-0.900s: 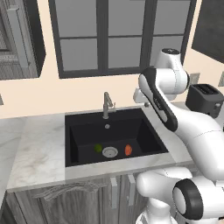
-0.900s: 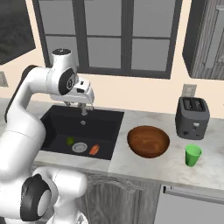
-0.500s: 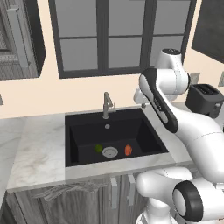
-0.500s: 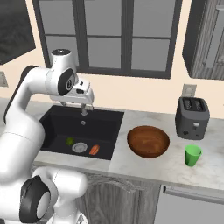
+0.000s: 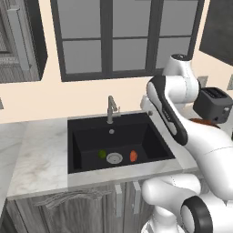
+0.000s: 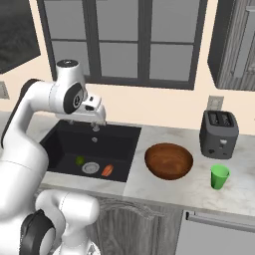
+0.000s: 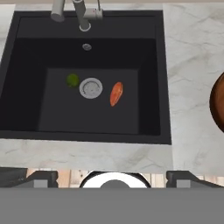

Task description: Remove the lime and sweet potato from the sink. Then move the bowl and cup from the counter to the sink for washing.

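The grey marble counter (image 6: 164,191) holds the bowl (image 6: 169,160) and cup (image 6: 219,176) at the right. In the black sink (image 7: 26,57), mid-frame, the lime (image 7: 72,80) and sweet potato (image 7: 116,93) lie either side of the drain. My end effector (image 6: 95,124) is wide open, holding nothing, ready to reach down. Nothing else moved.

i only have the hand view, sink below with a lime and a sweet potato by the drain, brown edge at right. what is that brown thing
Observer: It is the bowl, whole and upright on the counter, just right of the sink.
Operator: where's the cup
Observer: The cup stands right of the bowl, in front of a toaster.
Operator: how high is the hand over the sink
Observer: The gripper hangs well above the basin, toward its front edge, with nothing in it.
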Controlling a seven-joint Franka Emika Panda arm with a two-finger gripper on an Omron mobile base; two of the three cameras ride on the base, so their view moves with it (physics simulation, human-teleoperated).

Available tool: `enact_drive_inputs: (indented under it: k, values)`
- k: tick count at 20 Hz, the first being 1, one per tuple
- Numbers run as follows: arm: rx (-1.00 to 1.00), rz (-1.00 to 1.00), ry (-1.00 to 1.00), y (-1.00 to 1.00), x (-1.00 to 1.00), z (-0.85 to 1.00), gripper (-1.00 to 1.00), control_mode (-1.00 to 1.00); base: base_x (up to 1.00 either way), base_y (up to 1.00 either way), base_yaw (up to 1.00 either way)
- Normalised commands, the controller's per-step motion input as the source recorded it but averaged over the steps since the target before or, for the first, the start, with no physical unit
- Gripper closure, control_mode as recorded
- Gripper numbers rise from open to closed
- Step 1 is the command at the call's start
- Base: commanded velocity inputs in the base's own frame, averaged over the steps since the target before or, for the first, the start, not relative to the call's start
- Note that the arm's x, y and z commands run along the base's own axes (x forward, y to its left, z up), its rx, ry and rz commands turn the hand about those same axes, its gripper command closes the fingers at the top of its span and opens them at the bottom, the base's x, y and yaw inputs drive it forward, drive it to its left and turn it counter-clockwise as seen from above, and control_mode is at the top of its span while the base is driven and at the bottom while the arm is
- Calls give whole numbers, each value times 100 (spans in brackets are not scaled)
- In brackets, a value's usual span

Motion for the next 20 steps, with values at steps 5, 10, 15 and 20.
enact_drive_inputs:
  k: [5, 10, 15, 20]
  values:
    - [1, 0, 5, 0, -3, -9, -100, -100, 0, 0, 0]
    - [3, 0, 0, 0, -4, -14, -100, -100, 0, 0, 0]
    - [6, 0, -8, -3, -6, -11, -100, -100, 0, 0, 0]
    - [2, 0, -4, -3, -3, -11, -100, -100, 0, 0, 0]
